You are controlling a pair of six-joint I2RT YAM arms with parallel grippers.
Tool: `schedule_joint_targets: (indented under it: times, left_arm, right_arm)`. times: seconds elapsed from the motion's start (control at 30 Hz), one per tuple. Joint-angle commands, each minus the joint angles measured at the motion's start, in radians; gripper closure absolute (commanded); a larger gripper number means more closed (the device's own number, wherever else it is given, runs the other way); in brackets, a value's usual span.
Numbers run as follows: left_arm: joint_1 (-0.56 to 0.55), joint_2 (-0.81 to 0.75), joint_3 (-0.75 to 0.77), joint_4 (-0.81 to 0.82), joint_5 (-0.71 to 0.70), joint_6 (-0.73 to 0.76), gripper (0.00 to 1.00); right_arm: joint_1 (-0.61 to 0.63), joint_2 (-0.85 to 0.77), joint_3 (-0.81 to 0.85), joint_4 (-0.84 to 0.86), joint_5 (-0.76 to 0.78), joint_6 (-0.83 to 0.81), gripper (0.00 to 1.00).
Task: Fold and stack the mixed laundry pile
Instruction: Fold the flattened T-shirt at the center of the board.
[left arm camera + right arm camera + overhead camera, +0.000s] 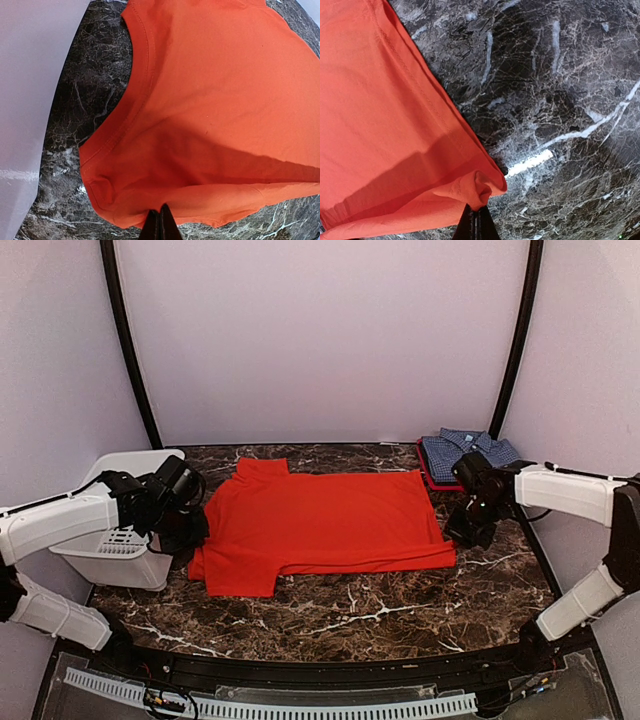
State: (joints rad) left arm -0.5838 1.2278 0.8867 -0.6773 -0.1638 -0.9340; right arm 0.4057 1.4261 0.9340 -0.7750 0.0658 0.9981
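The orange-red shirt (320,515) lay spread nearly flat across the middle of the marble table (400,610), neck end toward the left and hem toward the right. It looked light, thin and limp, the sort of knit that sags between two holds and drags a little on stone rather than sliding freely. I judged it needed taking by its stitched edges or corners, both ends at once, so the fold would come over evenly.

The left gripper (159,222) was pinched tight on the shirt's left edge near the sleeve, the cloth rising slightly to it. The right gripper (476,220) was clenched on the near right hem corner, which bunched into a small knot at its tips. Both holds looked shallow, so a quick pull might slip the fabric out.

Further off, the checked shirt (468,450) sat folded at the far right corner of the table, on something red I could not make out. The white basket (120,550) stood at the left edge, beside the left arm.
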Motion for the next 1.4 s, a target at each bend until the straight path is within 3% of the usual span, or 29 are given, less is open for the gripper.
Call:
schedule_joint_targets:
  times: [0.0, 0.8, 1.37]
  left_arm:
    - [0.024, 0.042, 0.041, 0.035, -0.017, 0.063, 1.00]
    - [0.082, 0.232, 0.042, 0.165, -0.043, 0.139, 1.00]
    - [0.085, 0.313, 0.040, 0.236, -0.048, 0.184, 1.00]
  right_arm:
    - [-0.024, 0.067, 0.048, 0.047, -0.010, -0.066, 1.00]
    - [-0.074, 0.296, 0.136, 0.164, -0.007, -0.200, 1.00]
    - [-0.085, 0.273, 0.062, 0.169, 0.007, -0.190, 1.00]
